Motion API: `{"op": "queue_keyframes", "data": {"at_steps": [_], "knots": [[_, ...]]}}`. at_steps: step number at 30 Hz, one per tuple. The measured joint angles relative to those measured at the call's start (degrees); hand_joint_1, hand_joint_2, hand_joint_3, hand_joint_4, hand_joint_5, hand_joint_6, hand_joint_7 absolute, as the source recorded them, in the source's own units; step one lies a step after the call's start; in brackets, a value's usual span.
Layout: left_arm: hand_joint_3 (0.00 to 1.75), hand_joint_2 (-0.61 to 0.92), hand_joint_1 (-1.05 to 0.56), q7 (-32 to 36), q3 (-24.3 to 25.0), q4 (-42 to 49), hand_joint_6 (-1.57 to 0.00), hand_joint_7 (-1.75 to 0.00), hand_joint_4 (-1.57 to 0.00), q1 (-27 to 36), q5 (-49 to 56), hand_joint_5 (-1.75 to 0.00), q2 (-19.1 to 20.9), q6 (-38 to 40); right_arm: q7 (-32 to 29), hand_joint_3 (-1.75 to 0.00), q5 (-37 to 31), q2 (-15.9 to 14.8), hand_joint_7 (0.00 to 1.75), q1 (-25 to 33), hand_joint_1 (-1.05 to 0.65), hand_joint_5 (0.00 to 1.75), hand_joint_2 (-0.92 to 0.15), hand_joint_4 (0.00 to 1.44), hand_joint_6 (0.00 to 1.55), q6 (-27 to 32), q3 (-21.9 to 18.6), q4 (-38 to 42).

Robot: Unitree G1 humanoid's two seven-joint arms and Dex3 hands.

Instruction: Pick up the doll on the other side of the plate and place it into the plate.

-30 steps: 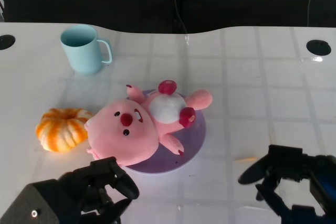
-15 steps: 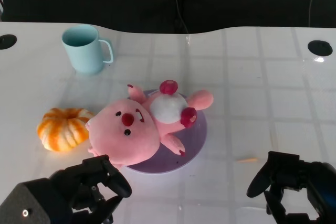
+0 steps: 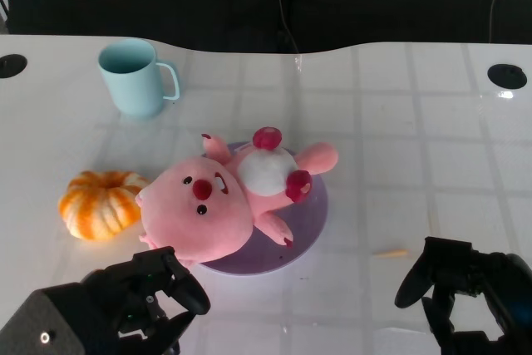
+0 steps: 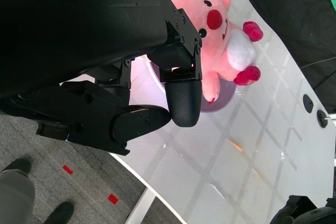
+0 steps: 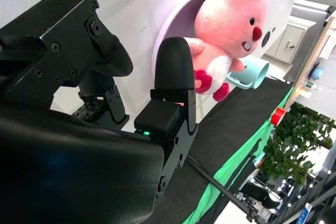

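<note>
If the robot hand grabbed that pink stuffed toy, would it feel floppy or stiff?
Probably soft and light: the pink doll looks plush, so it should squash under the fingers. Its thin limbs would likely flop. Its round head overhangs the purple plate, so a nudge might roll it off.

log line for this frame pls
doll: lying on purple plate | left hand: empty, near table edge, clear of doll | right hand: empty, apart | nearby: orange pumpkin toy, teal mug

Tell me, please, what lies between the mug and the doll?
Only bare white table; the head view shows nothing between the mug and the doll.
</note>
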Motion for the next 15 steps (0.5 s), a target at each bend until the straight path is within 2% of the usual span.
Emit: {"op": "queue_keyframes", "data": {"at_steps": [15], "knots": [[0.52, 0.92, -0.16, -0.1, -0.2, 0.8, -0.52, -1.40, -0.55, -0.3, 0.0, -1.66, 0.0, 0.0, -0.2, -1.29, -0.3, 0.3, 1.30, -0.3, 0.17, 1.65, -0.42, 0.82, 0.82, 1.9, 0.0, -0.1]]}}
